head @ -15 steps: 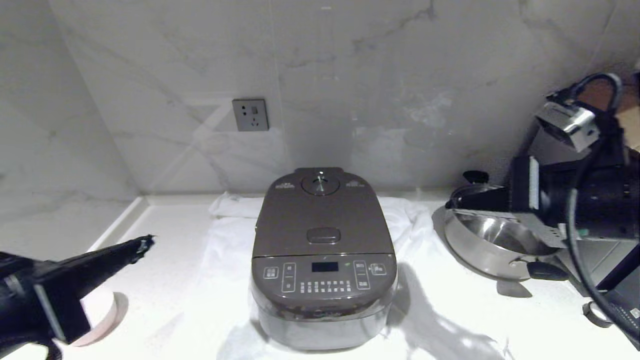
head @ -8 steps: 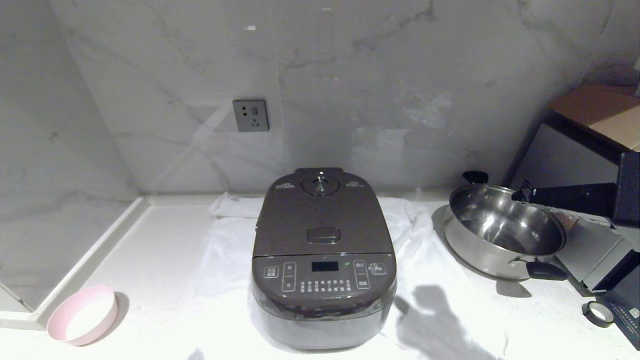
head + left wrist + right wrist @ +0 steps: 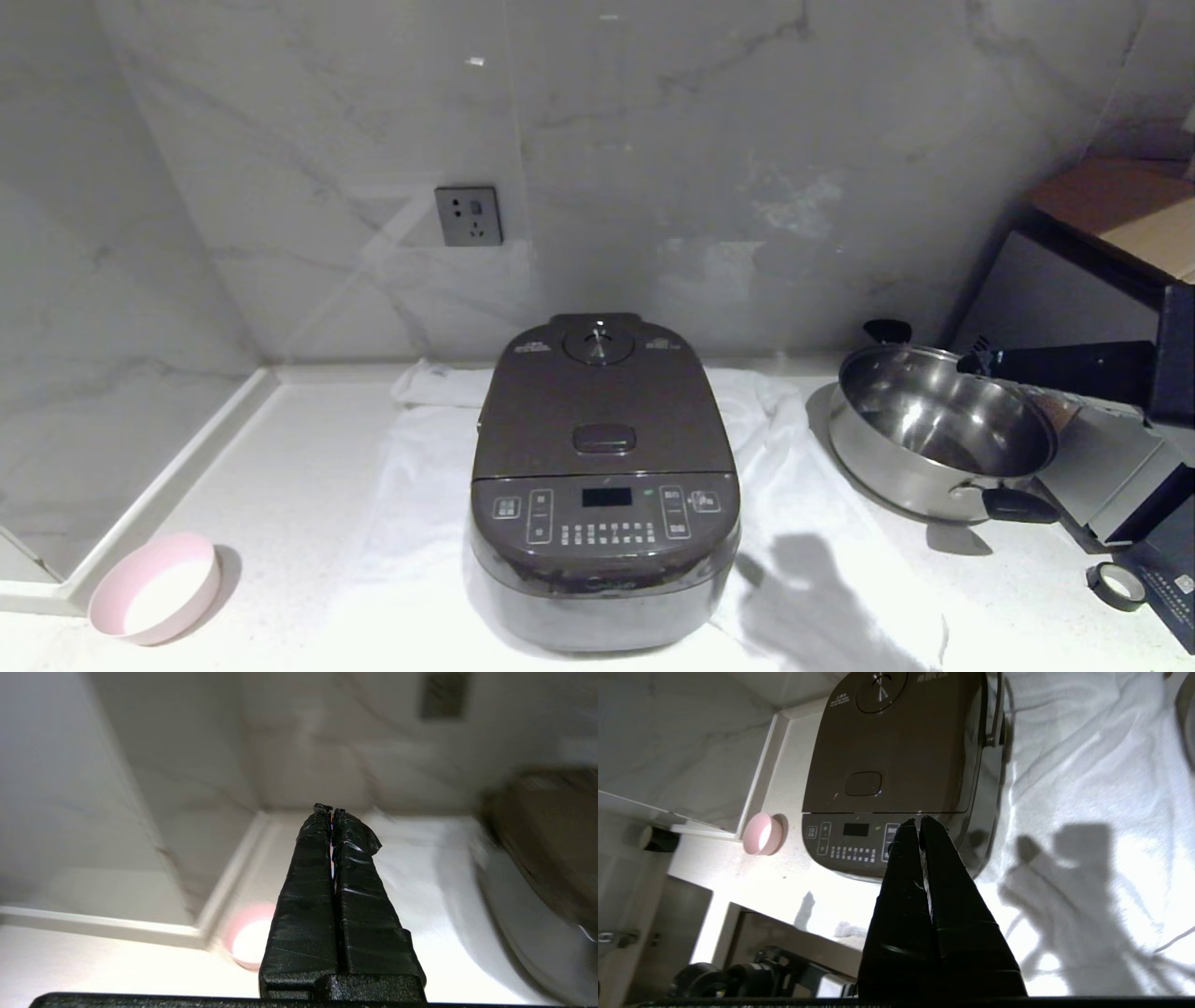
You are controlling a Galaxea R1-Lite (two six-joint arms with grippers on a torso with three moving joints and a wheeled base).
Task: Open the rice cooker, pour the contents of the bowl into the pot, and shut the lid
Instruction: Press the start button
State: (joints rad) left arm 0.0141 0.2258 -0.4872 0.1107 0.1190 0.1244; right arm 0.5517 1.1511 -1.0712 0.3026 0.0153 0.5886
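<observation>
The rice cooker (image 3: 605, 485) sat mid-counter on a cloth (image 3: 794, 485), its lid (image 3: 602, 411) down. The bowl (image 3: 154, 588) lay near left, a pan (image 3: 938, 434) right, and a socket (image 3: 467, 215) on the far wall.

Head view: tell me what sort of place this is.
Most likely a home kitchen counter: a rice cooker on a white cloth, a steel pan beside it, and a wall socket in the marble-look backsplash.

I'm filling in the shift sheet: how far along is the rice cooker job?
Apparently finished. The lid of the rice cooker is shut, and the bowl stands at the counter's left with no green pieces showing. Nothing is in hand: the left pincer and right pincer are both shut on nothing. The pot is hidden, so I cannot confirm the pour.
</observation>
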